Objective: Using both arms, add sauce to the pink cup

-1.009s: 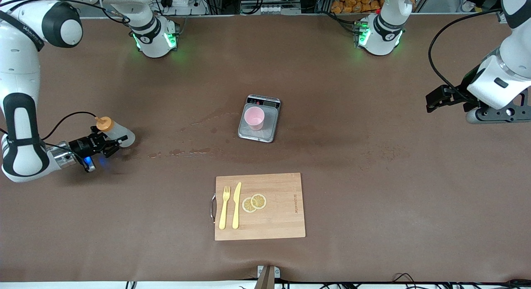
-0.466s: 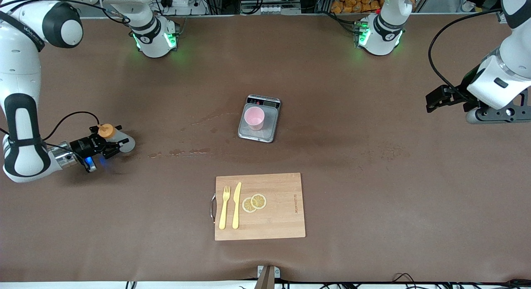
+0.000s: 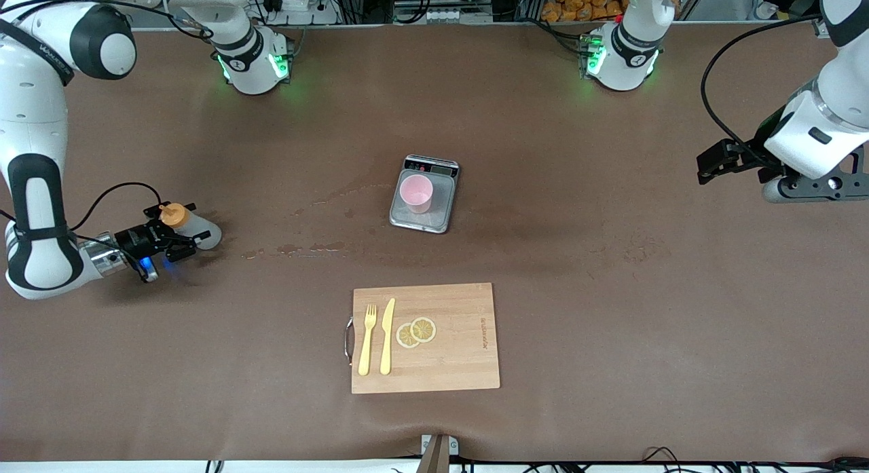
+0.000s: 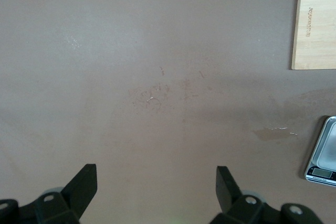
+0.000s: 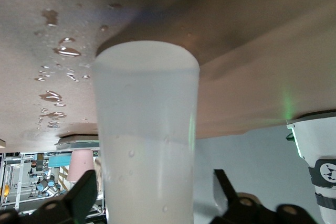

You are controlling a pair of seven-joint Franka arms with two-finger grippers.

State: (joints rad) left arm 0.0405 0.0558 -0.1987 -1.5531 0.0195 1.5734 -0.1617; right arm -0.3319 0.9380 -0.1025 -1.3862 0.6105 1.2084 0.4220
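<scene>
The sauce bottle [image 3: 198,230], whitish with an orange cap, stands on the table toward the right arm's end. My right gripper [image 3: 195,222] is open around it, and in the right wrist view the bottle [image 5: 147,129] fills the space between the fingers [image 5: 84,195] with a gap on each side. The pink cup [image 3: 415,192] stands upright on the plate of a small scale [image 3: 441,218] at mid-table, and shows small in the right wrist view [image 5: 81,163]. My left gripper [image 3: 707,166] hangs open and empty above the left arm's end of the table, waiting [image 4: 156,182].
A wooden cutting board [image 3: 461,364] lies nearer the front camera than the scale, with a yellow fork [image 3: 367,341], a yellow knife [image 3: 387,336] and two lemon slices [image 3: 416,332] on it. Wet spots [image 3: 299,248] mark the table between bottle and scale.
My right gripper has opened and let go of the sauce bottle. The bottle, tilted a second ago, now stands on the table. The left arm has not moved.
</scene>
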